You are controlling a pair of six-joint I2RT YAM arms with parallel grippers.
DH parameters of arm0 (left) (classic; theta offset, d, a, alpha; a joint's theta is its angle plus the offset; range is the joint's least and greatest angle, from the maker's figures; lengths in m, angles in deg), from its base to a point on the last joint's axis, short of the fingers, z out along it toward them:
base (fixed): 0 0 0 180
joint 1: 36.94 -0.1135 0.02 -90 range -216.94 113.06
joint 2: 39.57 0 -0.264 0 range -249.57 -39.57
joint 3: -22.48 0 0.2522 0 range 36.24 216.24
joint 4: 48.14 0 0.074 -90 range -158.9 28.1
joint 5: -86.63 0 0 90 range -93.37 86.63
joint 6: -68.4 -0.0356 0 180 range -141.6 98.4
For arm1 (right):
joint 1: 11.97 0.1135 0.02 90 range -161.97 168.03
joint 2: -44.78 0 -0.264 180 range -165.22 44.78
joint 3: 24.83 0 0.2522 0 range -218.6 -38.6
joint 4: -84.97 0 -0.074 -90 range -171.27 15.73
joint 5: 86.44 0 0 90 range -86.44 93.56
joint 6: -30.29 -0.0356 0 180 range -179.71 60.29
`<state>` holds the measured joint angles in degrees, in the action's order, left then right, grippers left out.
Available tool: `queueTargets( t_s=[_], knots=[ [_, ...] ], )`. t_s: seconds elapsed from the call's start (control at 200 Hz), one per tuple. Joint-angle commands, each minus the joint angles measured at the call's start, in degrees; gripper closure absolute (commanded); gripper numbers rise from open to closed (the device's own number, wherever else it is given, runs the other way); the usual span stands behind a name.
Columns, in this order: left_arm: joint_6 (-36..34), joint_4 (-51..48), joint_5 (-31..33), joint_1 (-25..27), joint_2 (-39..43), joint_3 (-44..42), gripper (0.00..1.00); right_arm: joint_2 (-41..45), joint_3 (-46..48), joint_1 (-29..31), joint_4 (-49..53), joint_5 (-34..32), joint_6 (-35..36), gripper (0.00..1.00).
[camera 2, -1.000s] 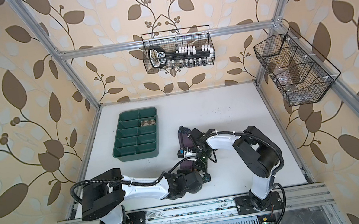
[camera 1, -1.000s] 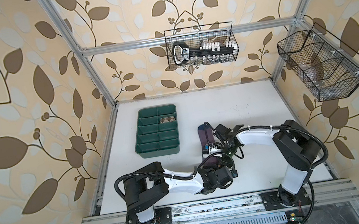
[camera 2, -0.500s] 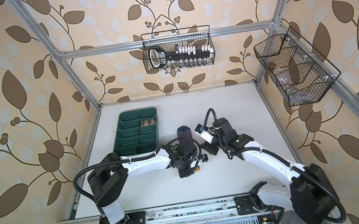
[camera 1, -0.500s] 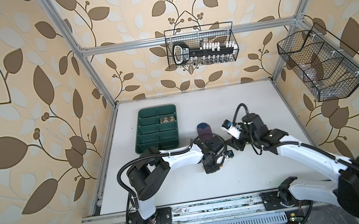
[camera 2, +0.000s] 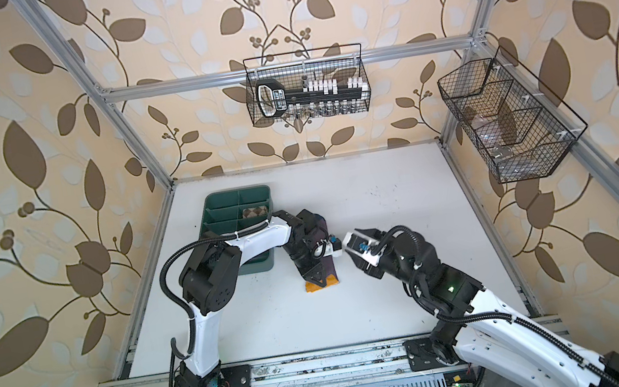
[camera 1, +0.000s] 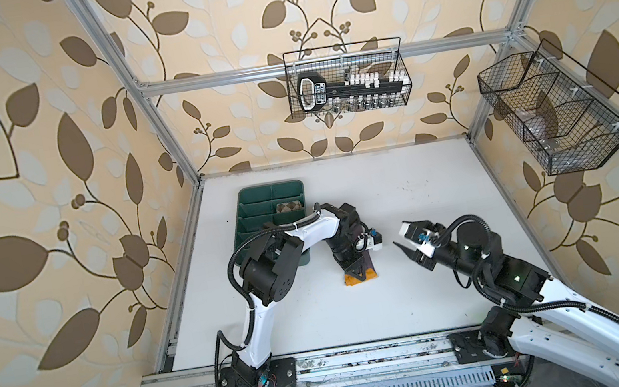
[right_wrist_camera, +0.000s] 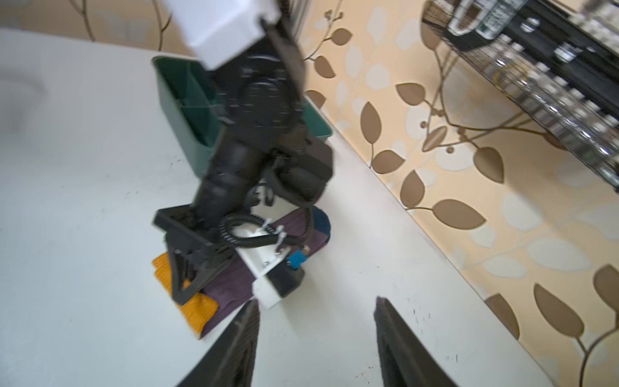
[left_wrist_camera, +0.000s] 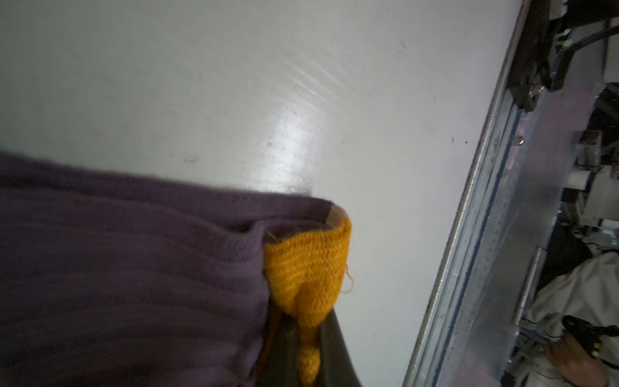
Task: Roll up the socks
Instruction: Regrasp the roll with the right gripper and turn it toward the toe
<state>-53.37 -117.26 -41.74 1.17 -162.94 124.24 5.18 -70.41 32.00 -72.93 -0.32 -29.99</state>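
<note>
The purple sock (camera 1: 370, 264) lies flat mid-table in both top views, its orange-yellow cuff (camera 1: 369, 276) toward the front rail and its dark blue toe (right_wrist_camera: 322, 221) toward the back. My left gripper (camera 1: 359, 276) points down on the cuff and is shut on it; in the left wrist view the orange cuff (left_wrist_camera: 308, 261) is pinched between the dark fingers (left_wrist_camera: 331, 338). My right gripper (camera 1: 401, 239) hangs open to the sock's right, above bare table, with nothing between its fingers (right_wrist_camera: 246, 330). The tan argyle sock (camera 1: 289, 206) sits in a compartment of the green tray (camera 1: 269, 187).
The green tray (camera 2: 236, 192) stands back left, close behind the left arm. A wire basket (camera 1: 346, 79) with tools hangs on the back wall, another wire basket (camera 1: 556, 113) on the right wall. The aluminium rail (camera 1: 367, 358) runs along the front.
My right gripper has opened, let go of the sock and drawn back to the right. The left gripper has turned over the sock and stays shut on the cuff.
</note>
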Motion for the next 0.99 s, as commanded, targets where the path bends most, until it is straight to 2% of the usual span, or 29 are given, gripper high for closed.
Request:
queueTargets(
  t_s=[0.0, 0.07, 0.17, 0.36, 0.63, 0.745, 0.99],
  knots=[
    [-3.2, -8.9, -7.9, -1.1, -2.8, 3.4, 0.90, -4.9, 3.9, 10.9, 1.5, -10.1, 13.4, 0.43],
    [-3.3, -9.3, -8.4, -1.2, -3.6, 3.7, 0.90, -10.0, 5.5, 15.9, -1.4, -14.1, 16.1, 0.43],
    [-3.5, -8.9, -8.4, -1.2, -3.7, 3.3, 0.89, -18.1, 5.7, 17.3, -5.6, -15.0, 15.6, 0.43],
    [-3.2, -8.5, -8.5, -1.2, -3.8, 3.1, 0.89, -30.6, 6.2, 15.8, -16.6, -13.4, 16.9, 0.41],
    [-3.0, -8.1, -8.4, -1.2, -4.0, 3.0, 0.88, -41.8, 4.0, 12.7, -23.2, -10.4, 18.2, 0.43],
    [-2.7, -8.0, -8.7, -1.2, -4.0, 3.0, 0.88, -45.3, 2.6, 12.4, -23.2, -10.4, 18.2, 0.51],
    [-1.5, -6.7, -10.1, -1.2, -3.0, 2.8, 0.86, -46.5, 1.6, 12.4, -20.9, -9.3, 16.2, 0.83]
  ],
)
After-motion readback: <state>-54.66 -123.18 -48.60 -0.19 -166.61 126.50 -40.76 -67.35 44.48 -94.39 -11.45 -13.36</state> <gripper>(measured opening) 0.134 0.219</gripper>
